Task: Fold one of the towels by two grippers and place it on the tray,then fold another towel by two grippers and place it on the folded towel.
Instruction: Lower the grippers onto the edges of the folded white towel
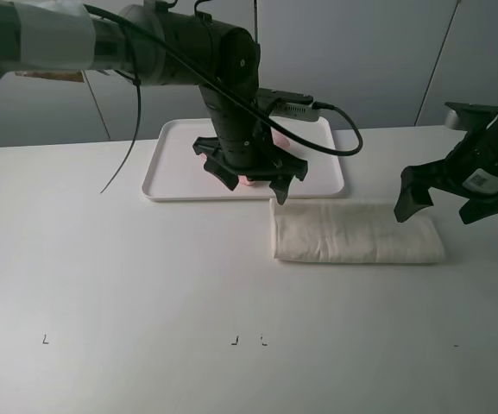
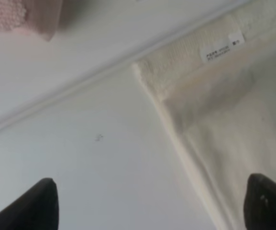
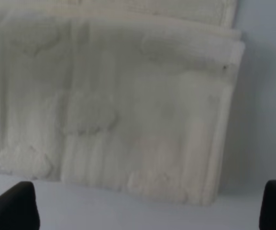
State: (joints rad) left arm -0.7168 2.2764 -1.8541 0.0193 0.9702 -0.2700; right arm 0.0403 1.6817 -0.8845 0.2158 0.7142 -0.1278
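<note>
Above cream towel, left end effector and right end effector gape, seemingly empty.

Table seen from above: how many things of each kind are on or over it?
Towels: 2, cream-white fluffy terry towel, pale pink terry towel
Trays: 1, flat white rectangular plastic tray
Grippers: 2, black claw-like left gripper, right gripper
Total: 5

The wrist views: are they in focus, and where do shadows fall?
Left wrist view: soft, the label on the cream towel unreadable. Right wrist view: also soft, a grey shadow beside the towel's folded edge. Exterior high view: sharper, even light, weak shadows only.
</note>
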